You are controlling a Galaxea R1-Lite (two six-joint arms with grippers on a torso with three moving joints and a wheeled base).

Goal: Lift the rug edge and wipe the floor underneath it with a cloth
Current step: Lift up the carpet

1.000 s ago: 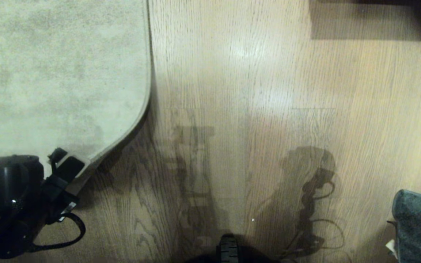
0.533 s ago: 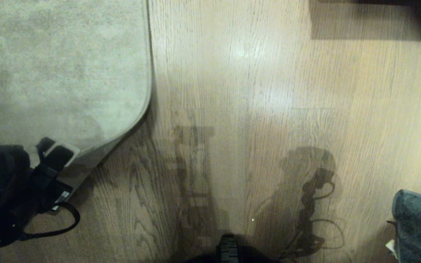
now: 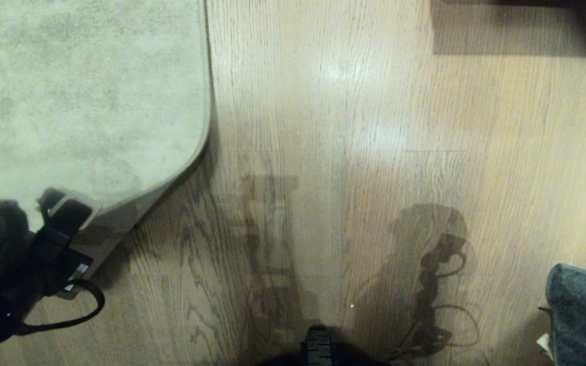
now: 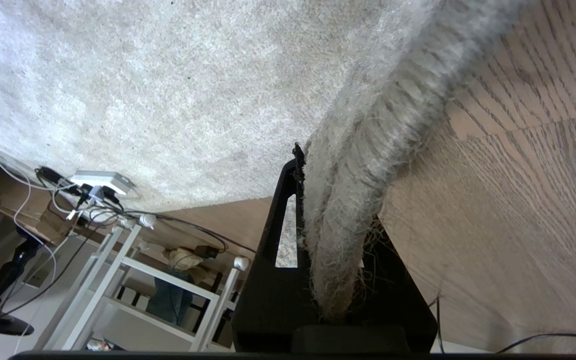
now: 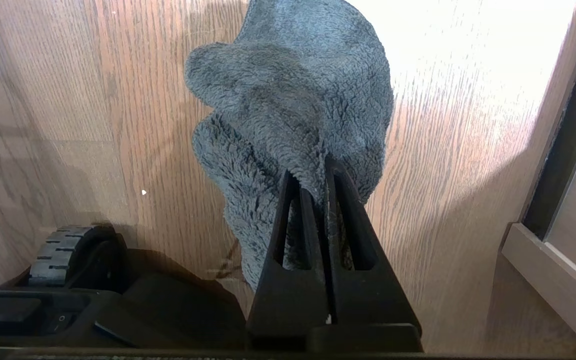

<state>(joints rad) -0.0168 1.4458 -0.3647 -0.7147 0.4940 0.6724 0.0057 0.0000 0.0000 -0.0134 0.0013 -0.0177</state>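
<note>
Risk of slip: thin, frayed rug edge (image 4: pixel 348 210) pinched only at its border, likely to pull free if lifted faster or twisted
Risk of fold-back: raised corner could flop onto the floor (image 3: pixel 354 152) before the wipe, if the lift stays low
Risk of a missed wipe: cloth (image 5: pixel 293 115) bunched and dangling, may touch the planks with a small patch only
Left pincer (image 3: pixel 71 213): clamped narrow on the rug edge, at the near left of the head view, corner curled up off the floor
Right pincer (image 5: pixel 325 200): closed tight on the cloth, hanging above bare floor at the far right, well apart from the rug corner
Floor under the rug: barely exposed, in shadow, not yet wiped
</note>
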